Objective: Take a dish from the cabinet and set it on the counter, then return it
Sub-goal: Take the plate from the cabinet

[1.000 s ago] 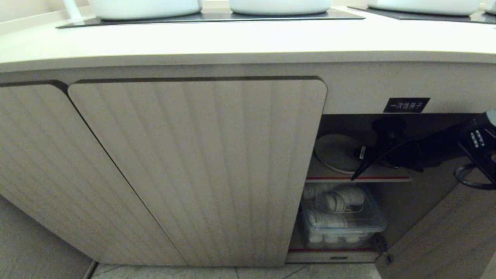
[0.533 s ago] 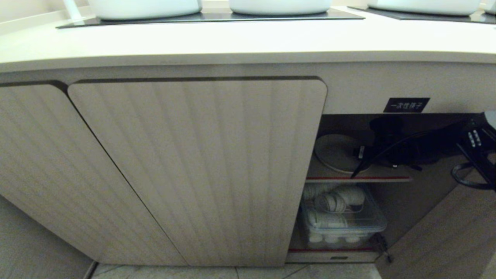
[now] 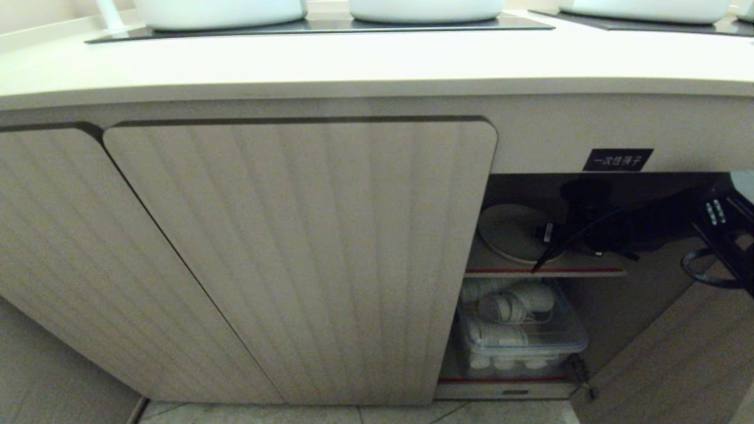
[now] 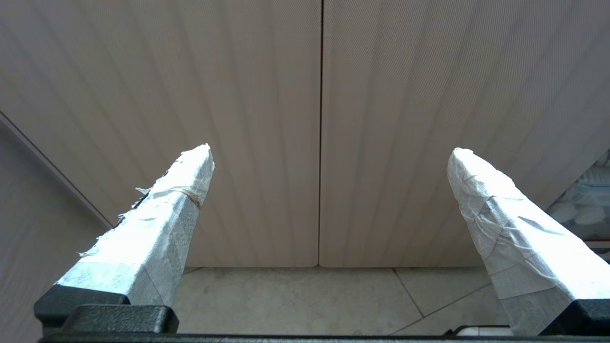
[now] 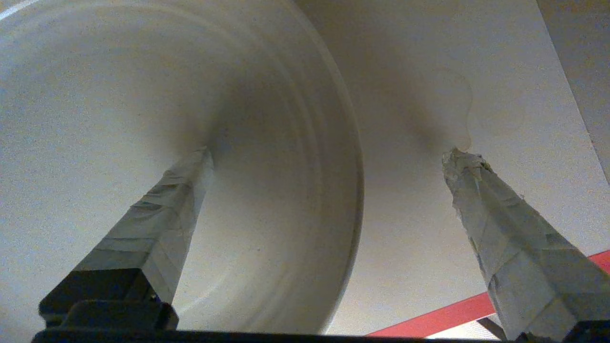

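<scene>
The cream-white dish [image 3: 508,231] lies flat on the upper shelf [image 3: 589,272] of the cabinet [image 3: 294,253], behind its open right door. My right gripper [image 3: 545,247] reaches in from the right and stands open over the dish's near edge. In the right wrist view the dish [image 5: 119,119] fills one side, and the right gripper [image 5: 332,152] straddles its rim: one finger over the plate's inside, the other over bare shelf. Nothing is gripped. The counter [image 3: 377,59] runs above. My left gripper [image 4: 330,149] is parked, open and empty, facing closed ribbed doors.
A clear plastic box of white cups [image 3: 518,335] sits on the lower shelf. The opened door [image 3: 677,353] swings out at the lower right. A black label [image 3: 617,159] is above the opening. White pots [image 3: 424,9] stand on the black cooktop. Tiled floor [image 4: 295,300] lies below.
My right arm has edged slightly further into the cabinet, its wrist shifting a little left and down. The dish has not moved and the gripper has stayed open.
</scene>
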Robot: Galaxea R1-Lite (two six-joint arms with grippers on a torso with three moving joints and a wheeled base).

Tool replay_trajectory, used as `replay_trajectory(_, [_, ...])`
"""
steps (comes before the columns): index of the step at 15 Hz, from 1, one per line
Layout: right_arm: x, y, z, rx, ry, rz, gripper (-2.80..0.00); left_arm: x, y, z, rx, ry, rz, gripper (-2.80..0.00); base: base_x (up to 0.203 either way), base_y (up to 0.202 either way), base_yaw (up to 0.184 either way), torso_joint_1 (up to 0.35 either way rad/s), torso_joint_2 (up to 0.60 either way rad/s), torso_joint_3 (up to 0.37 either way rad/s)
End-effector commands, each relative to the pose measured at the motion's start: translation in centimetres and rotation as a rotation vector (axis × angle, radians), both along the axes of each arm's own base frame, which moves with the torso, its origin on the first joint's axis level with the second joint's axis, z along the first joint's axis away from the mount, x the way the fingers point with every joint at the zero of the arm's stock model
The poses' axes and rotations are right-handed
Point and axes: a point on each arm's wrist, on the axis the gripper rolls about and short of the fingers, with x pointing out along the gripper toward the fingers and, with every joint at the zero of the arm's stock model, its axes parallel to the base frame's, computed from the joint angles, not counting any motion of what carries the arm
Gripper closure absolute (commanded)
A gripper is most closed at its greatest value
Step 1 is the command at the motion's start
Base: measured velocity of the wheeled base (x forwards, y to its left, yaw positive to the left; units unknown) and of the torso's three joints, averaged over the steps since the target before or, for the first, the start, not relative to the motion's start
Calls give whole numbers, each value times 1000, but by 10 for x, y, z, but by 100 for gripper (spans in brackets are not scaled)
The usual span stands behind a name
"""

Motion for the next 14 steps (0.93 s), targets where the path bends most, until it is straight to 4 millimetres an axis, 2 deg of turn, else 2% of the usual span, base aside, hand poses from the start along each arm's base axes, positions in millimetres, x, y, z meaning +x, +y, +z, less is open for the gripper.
replay_trajectory(1, [0,0,0,0,-1,-3,-280,0,0,0,0,0,-1,-280,0,0,0,0,0,0])
replay_trajectory(14, [1,2,7,-1,-22,-1,-280,0,0,0,0,0,-1,-280,0,0,0,0,0,0])
